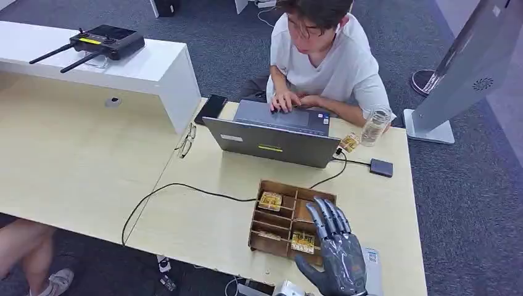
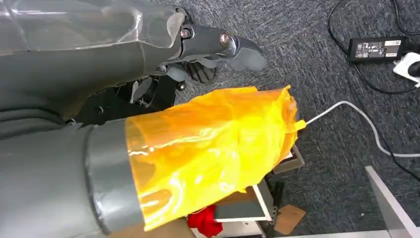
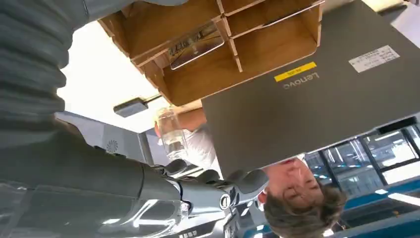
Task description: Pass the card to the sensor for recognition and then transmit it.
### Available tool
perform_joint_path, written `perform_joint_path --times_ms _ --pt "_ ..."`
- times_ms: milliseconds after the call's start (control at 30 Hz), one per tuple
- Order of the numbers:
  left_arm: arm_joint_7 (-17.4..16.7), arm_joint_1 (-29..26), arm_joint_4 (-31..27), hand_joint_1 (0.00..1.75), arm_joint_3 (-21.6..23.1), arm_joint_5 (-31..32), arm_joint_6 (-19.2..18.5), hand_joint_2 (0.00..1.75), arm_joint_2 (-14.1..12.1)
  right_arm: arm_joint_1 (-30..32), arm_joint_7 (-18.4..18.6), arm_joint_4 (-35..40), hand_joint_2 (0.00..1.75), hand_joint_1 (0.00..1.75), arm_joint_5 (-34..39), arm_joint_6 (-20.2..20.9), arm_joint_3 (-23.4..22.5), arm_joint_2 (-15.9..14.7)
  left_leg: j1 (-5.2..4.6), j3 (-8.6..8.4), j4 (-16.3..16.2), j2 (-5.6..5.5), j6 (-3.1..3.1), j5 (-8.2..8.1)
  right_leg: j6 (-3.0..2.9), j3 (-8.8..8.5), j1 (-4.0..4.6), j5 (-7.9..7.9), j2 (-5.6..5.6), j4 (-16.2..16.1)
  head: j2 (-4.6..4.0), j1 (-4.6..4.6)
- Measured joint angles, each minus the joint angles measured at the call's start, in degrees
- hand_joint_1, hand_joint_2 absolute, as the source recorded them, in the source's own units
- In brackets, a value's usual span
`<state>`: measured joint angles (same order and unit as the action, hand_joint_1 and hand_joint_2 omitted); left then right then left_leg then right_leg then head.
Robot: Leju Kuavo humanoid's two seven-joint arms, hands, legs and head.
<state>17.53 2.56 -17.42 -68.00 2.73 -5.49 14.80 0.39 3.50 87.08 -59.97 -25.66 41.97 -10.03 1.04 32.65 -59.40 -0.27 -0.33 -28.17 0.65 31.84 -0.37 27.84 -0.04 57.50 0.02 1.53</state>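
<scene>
The right robot hand (image 1: 336, 250) is spread wide, holding nothing, above the wooden box (image 1: 266, 237). The near card (image 1: 303, 242) looks thin, light and slippery; pinch its edge. The left robot hand (image 2: 218, 47) points at the floor.

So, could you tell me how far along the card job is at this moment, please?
Nothing looks done yet: cards still lie in the wooden divider box, and none is lifted. In hand: the right robot hand hangs over the box's near right corner, fingers extended, holding nothing. Left: picking a card, presenting it to the sensor, then passing it on. The left robot hand points at the floor.
</scene>
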Motion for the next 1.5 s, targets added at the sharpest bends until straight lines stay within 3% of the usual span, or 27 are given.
perform_joint_path --times_ms 1100,1400,1500 --pt "0.1 0.5 0.0 0.00 0.0 0.2 -0.2 0.00 0.0 -3.7 3.6 -6.4 1.75 0.07 0.0 2.6 0.8 1.1 0.00 0.00 0.0 -0.01 0.00 0.00 0.00 0.00 0.00 0.00 0.00 0.0 0.00 0.00" --pt "0.2 0.5 0.1 0.00 0.0 0.2 -0.3 0.00 0.0 -3.8 3.9 -6.9 1.75 0.14 -0.5 2.7 0.3 1.5 0.00 0.01 0.0 -0.01 0.00 0.00 0.00 0.00 0.00 0.00 0.00 0.0 0.00 0.00" --pt "0.2 0.5 0.1 0.00 0.0 0.1 -0.3 0.00 0.0 -3.8 4.1 -7.1 1.75 0.30 -0.5 2.7 -0.1 1.7 0.00 0.01 0.0 -0.01 0.00 0.00 0.00 0.00 0.00 0.00 0.00 0.0 0.00 0.00"
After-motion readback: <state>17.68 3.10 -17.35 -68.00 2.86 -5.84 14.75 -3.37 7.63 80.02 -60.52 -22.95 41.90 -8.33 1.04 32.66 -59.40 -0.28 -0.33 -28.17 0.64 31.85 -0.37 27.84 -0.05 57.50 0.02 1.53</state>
